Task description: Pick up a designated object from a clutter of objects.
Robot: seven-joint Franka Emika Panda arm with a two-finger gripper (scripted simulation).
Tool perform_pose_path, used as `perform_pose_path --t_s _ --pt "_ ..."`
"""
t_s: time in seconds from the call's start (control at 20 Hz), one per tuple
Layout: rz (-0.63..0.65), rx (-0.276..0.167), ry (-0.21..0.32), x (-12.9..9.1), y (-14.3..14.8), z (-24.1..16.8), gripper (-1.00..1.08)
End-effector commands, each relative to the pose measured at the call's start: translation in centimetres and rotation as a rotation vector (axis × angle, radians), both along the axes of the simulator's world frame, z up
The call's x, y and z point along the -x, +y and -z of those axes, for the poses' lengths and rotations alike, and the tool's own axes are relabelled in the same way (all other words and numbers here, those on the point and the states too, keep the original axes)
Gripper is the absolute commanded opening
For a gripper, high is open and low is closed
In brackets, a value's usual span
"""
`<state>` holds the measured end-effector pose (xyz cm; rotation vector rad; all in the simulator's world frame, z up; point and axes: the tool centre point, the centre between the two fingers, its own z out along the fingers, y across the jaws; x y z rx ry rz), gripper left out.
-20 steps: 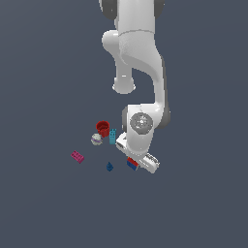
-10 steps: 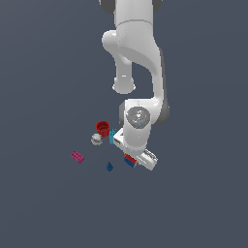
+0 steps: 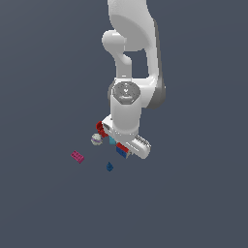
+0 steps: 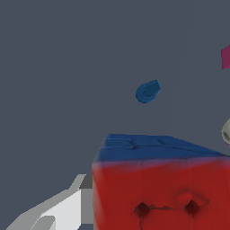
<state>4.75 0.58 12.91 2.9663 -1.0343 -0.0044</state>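
Red-blue cube [image 4: 161, 188] flush beside one white finger [image 4: 58, 211] of the claw [image 3: 127, 149], grip seemingly closed, hard to tell.

I log the cube [image 4: 161, 188] as matt, mottled red and blue; arm shell [image 3: 131, 29] smooth, faintly glossy white plastic.

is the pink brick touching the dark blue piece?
No. In the exterior view the pink flat brick lies apart from the small dark blue piece, bare floor between them.
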Motion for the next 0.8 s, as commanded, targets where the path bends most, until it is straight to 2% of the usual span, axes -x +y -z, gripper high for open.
perform_pose_path --t_s 0.0,0.75 --pt "0.001 -0.001 -0.003 0.5 -1.3 -2.7 -1.0" --pt "0.001 -0.001 -0.003 3.4 -8.8 -18.7 -1.0"
